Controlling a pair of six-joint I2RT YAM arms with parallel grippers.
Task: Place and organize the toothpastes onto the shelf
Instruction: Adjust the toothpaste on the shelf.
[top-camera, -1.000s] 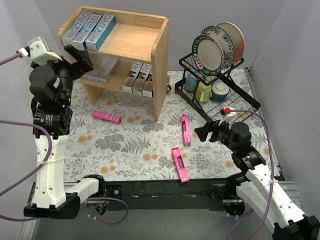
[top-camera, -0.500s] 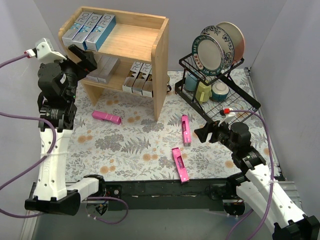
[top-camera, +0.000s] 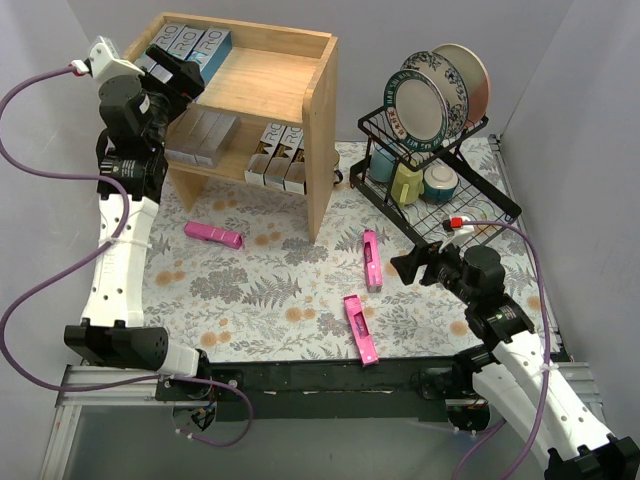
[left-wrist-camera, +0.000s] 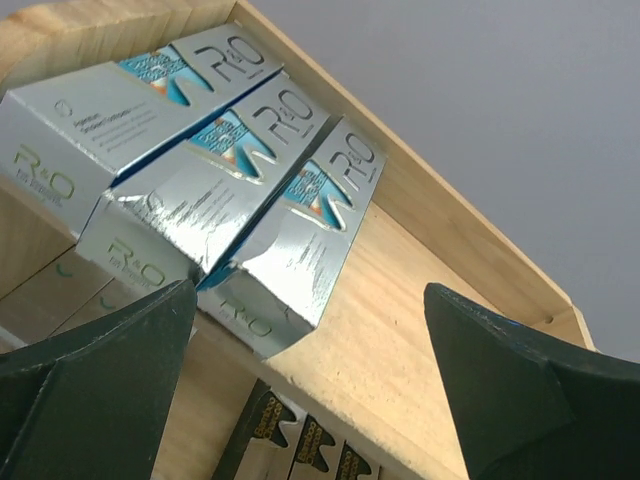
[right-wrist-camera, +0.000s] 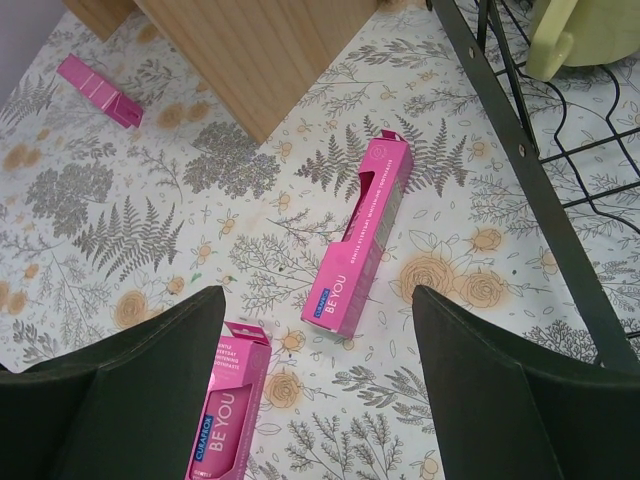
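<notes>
**Shelf**: light wood, two tiers, at 11 o'clock on the floral table.

**Top tier:** three silver-teal toothpastes lie side by side, touching, along the tier's 9 o'clock side.

**Lower tier:** silver-white toothpastes lie toward 9 o'clock, their count unclear. Three brown-gold toothpastes sit toward 3 o'clock with their ends facing the front.

**Table, all lying flat and well apart:**
- The first pink toothpaste is at 6 o'clock from the shelf front.
- The second pink toothpaste is between the shelf's side panel and the dish rack.
- The third pink toothpaste is near the table's 6 o'clock edge.

**Left gripper**: raised at the top tier's 9 o'clock corner, facing the ends of the silver-teal cartons. Its fingers are spread wide and hold nothing.

**Right gripper**: above the table at 4 o'clock, looking down on the second and third pink cartons. Its fingers are parted and empty.

**Dish rack:** black wire, at 2 o'clock, holding upright plates and mugs.
</notes>
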